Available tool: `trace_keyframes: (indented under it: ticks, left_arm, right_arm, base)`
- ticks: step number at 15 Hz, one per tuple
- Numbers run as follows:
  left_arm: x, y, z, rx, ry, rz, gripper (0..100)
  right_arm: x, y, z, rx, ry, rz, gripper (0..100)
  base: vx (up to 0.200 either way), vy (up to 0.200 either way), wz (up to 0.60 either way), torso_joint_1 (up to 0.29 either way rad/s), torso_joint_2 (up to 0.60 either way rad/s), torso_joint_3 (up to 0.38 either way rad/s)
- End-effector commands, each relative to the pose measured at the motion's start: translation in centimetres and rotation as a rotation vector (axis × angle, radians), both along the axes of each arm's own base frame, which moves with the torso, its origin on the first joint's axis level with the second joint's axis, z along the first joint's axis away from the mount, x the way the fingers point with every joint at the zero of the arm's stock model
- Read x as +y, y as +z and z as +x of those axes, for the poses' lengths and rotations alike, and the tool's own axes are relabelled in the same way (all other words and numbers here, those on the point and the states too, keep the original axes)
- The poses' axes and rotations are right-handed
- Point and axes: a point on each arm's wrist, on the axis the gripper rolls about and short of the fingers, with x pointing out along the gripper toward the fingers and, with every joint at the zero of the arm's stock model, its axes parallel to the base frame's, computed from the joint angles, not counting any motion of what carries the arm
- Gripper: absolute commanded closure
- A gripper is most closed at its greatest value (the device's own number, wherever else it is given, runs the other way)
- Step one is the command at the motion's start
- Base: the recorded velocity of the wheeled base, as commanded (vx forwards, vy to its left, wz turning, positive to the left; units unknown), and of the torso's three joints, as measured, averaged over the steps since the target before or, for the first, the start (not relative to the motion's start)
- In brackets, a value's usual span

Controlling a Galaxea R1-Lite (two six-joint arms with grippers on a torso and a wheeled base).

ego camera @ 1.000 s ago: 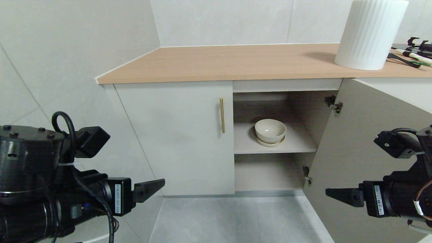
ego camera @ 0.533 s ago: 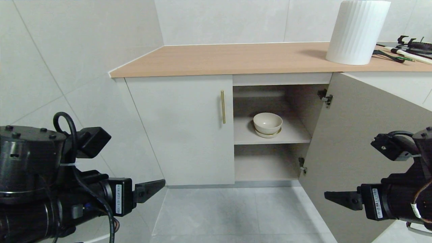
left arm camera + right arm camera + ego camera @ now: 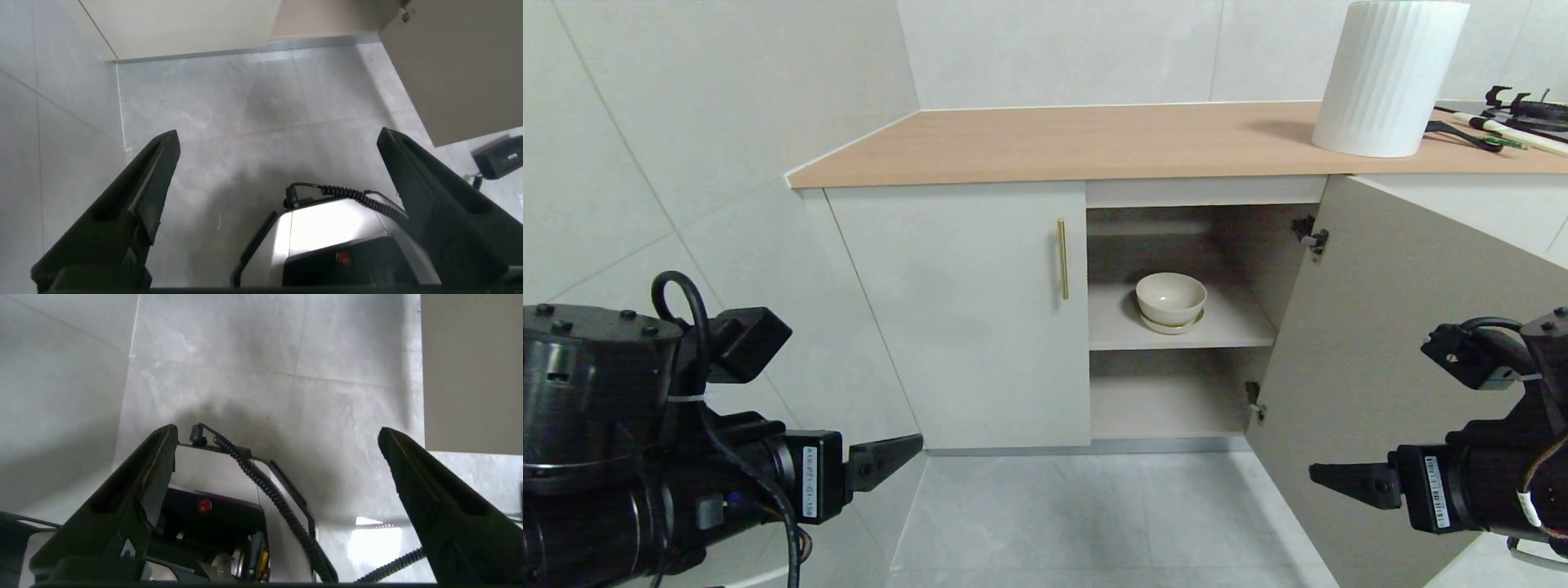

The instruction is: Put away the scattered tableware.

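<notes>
Both arms sit low. The left gripper has its fingers spread wide and nothing between them, and the right gripper is the same. The open door stands close by the right gripper, so that arm looks the nearer one to swing it shut. Ahead of and above both grippers, between them and a touch nearer the right, one bowl sits upright on one plate on the upper shelf. One shut door lies ahead of the left gripper. Farthest off, one white ribbed jar stands on the counter.
</notes>
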Motion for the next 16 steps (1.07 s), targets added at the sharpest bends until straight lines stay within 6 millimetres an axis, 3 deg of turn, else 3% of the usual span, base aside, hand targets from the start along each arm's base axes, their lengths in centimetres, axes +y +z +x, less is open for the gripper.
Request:
trace_keyframes:
  ticks: [1,3,7,11,16]
  left_arm:
    - [0.0,0.0,0.0,0.001,0.000,0.000,0]
    - [-0.1,-0.1,0.0,0.000,-0.011,0.016,0]
    - [0.0,-0.3,-0.2,-0.002,-0.025,0.036,0]
    - [0.0,-0.3,-0.2,-0.003,-0.025,0.036,0]
    - [0.0,-0.3,-0.2,-0.002,-0.025,0.036,0]
  right_arm:
    - [0.0,0.0,-0.1,-0.002,0.002,0.000,0]
    - [-0.2,0.1,-0.4,0.003,0.011,-0.012,0]
    - [-0.7,0.5,-3.3,0.081,0.152,-0.103,0]
    - [-1.6,0.1,-4.6,0.142,0.228,-0.216,0]
    - [-2.1,0.2,-5.3,0.142,0.241,-0.240,0]
  base:
    - [0.000,0.000,0.00,0.000,0.00,0.000]
    - [0.000,-0.200,0.00,0.000,0.00,0.002]
    - [0.000,-0.200,0.00,0.002,0.00,0.004]
    - [0.000,-0.200,0.00,0.002,0.00,0.005]
    - [0.000,-0.200,0.00,0.004,0.00,0.002]
